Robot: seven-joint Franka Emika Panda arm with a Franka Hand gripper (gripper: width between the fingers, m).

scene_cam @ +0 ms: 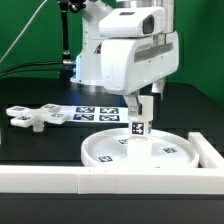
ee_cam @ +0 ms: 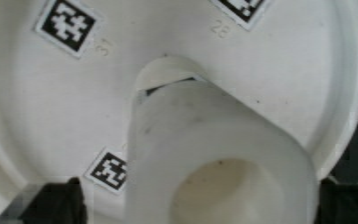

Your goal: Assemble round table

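A large white round disc (scene_cam: 105,152) lies flat with its raised rim facing up, toward the exterior view's right. Black-and-white square tags (ee_cam: 69,22) are fixed to its inner surface. A short white cylindrical post (scene_cam: 139,136) stands upright at the disc's middle, its foot touching the disc; it carries small tags around its middle, and the wrist view shows that top end hollow. A flat white cross-shaped piece (scene_cam: 33,117), also tagged, lies flat well apart at the exterior view's left.
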